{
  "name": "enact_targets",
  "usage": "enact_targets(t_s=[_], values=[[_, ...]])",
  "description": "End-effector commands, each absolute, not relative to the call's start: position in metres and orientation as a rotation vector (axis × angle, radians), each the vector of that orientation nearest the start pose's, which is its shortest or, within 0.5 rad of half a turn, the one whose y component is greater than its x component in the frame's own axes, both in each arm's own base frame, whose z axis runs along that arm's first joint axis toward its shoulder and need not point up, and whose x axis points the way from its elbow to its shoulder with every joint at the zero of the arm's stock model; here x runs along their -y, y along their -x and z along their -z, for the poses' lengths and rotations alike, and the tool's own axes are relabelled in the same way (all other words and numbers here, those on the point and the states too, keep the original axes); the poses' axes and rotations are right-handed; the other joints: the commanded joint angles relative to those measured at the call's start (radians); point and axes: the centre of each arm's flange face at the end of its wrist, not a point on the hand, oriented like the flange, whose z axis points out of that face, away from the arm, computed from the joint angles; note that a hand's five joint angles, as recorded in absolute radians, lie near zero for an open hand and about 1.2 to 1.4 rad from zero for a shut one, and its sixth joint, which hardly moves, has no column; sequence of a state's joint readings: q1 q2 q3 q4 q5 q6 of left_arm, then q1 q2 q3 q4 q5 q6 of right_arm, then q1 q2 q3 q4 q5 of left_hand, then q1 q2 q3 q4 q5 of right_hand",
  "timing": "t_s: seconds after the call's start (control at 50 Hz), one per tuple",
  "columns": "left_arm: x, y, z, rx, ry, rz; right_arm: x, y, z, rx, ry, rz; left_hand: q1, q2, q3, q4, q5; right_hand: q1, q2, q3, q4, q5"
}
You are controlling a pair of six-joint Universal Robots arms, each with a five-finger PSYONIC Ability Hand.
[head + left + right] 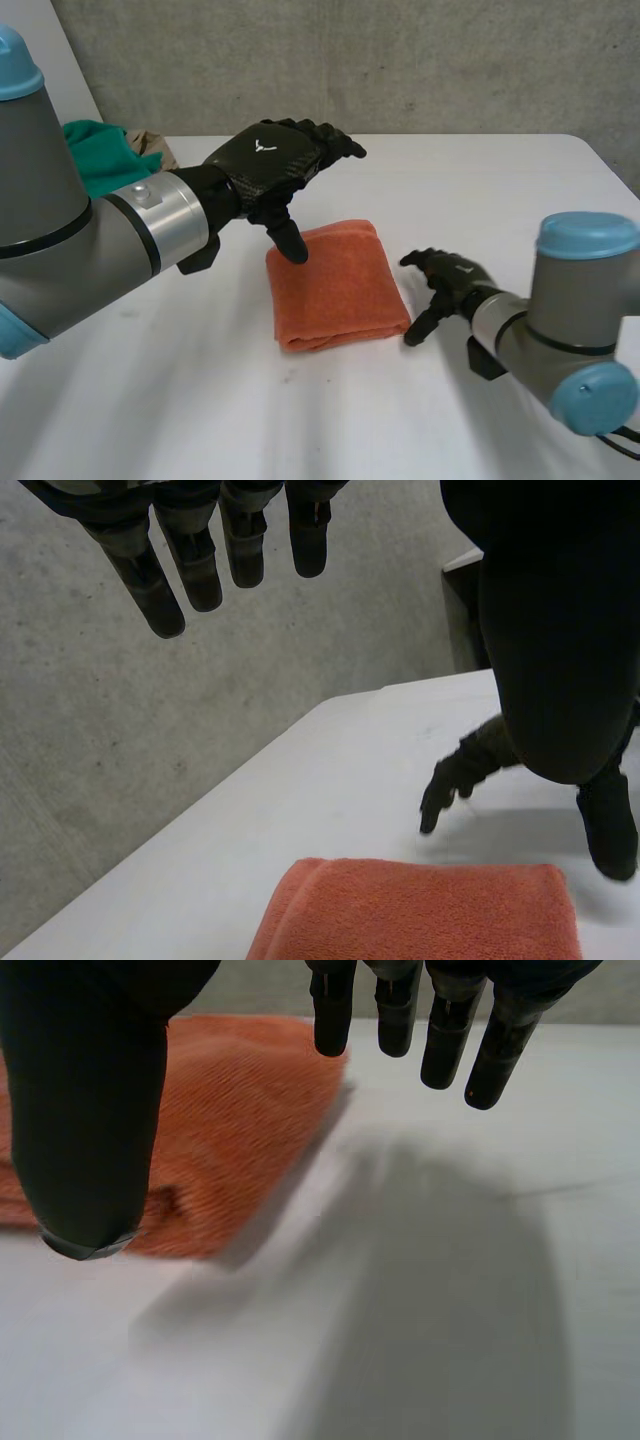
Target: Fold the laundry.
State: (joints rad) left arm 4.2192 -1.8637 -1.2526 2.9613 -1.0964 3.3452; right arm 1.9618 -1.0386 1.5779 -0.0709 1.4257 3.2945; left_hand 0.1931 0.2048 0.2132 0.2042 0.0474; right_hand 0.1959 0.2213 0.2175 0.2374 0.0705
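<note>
- Left hand [272, 162]: fingers straight and a little spread, holding nothing. It is raised above the counter [200, 400], over the far left corner of the towel.
- Left thumb points down at that corner. Can't tell whether it touches the cloth.
- Left wrist view: own fingers [195, 565] hang loose with the wall behind them, and the towel [420, 910] lies below the palm.
- Right hand [447, 282]: open, fingers relaxed and slightly bent, nothing in it. It sits low, just beside the towel's right edge.
- Right fingertips point left toward the towel's right edge. Contact unclear.
- Right wrist view: fingers [445, 1030] apart over bare counter, thumb on the towel side, orange cloth [240, 1110] beside the hand.
- The right hand also shows in the left wrist view [465, 775], beyond the towel.
- Orange towel [335, 285]: folded into a compact rectangle, flat on the counter, mid-counter between the two hands. Folded edge thick on the near side.
- Green cloth [100, 155]: bunched at the far left of the counter, behind the left arm, well apart from the towel.
- Concrete wall [400, 60] behind the counter.
</note>
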Motion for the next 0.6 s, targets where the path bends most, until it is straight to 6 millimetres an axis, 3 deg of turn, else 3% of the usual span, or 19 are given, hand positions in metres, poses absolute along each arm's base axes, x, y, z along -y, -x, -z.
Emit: enact_targets(t_s=[0.02, 0.22, 0.42, 0.5, 0.6], values=[[0.227, 0.319, -0.291, 1.739, 1.068, -1.617, 0.261, -0.299, -0.114, -2.293, 0.419, 1.282, 0.003, -0.009, -0.017, -0.008, -0.026, 0.065, 0.040, 0.044, 0.024, 0.016], [0.228, 0.319, -0.290, 1.741, 1.066, -1.615, 0.266, -0.319, -0.107, -2.260, 0.457, 1.287, 0.003, -0.009, -0.017, -0.008, -0.026, 0.100, 0.075, 0.079, 0.059, 0.051], [0.228, 0.319, -0.289, 1.741, 1.067, -1.612, 0.275, -0.325, -0.106, -2.231, 0.444, 1.311, 0.003, -0.009, -0.017, -0.008, -0.026, 0.400, 0.374, 0.378, 0.358, 0.350], [0.227, 0.320, -0.288, 1.740, 1.068, -1.608, 0.280, -0.327, -0.105, -2.227, 0.436, 1.320, 0.003, -0.009, -0.017, -0.008, -0.026, 0.590, 0.565, 0.569, 0.549, 0.541], [0.227, 0.319, -0.288, 1.742, 1.067, -1.607, 0.285, -0.329, -0.105, -2.219, 0.431, 1.335, 0.003, -0.009, -0.017, -0.008, -0.026, 1.001, 0.976, 0.979, 0.960, 0.952]])
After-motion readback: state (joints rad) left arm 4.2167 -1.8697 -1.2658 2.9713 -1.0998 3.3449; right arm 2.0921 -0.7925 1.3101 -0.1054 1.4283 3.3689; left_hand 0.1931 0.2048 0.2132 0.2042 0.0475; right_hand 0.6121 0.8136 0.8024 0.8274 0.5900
